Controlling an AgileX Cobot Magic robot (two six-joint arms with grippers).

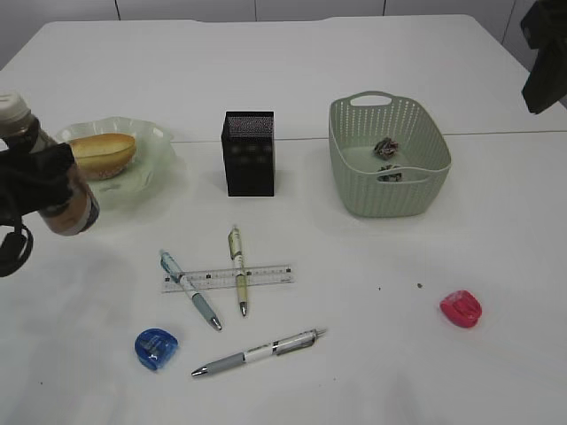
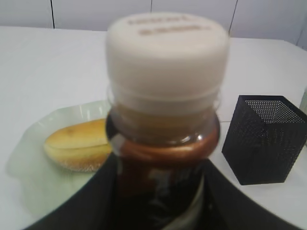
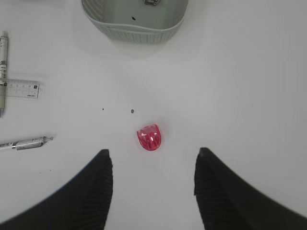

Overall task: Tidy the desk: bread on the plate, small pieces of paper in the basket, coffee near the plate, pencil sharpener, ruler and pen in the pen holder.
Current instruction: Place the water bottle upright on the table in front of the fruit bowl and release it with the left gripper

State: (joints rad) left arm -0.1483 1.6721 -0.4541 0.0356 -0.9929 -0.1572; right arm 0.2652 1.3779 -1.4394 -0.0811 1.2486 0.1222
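Observation:
My left gripper [image 1: 40, 181] is shut on the brown coffee bottle [image 1: 53, 177] with a white cap [image 2: 167, 52], held tilted above the table in front of the pale green plate [image 1: 155, 146]. The bread [image 1: 104, 153] lies on that plate. The black mesh pen holder [image 1: 249, 152] stands mid-table. Three pens [image 1: 237, 268] [image 1: 190, 289] [image 1: 261, 351] and a clear ruler [image 1: 266, 275] lie in front of it. A blue sharpener [image 1: 156, 348] lies front left, a red sharpener [image 1: 462, 308] front right. My right gripper [image 3: 152, 165] is open high above the red sharpener [image 3: 149, 137].
The green basket [image 1: 425, 155] holds crumpled paper pieces [image 1: 386, 148] at the right of the pen holder. The right arm [image 1: 545, 53] hangs at the top right corner. A table seam runs across behind the plate and basket.

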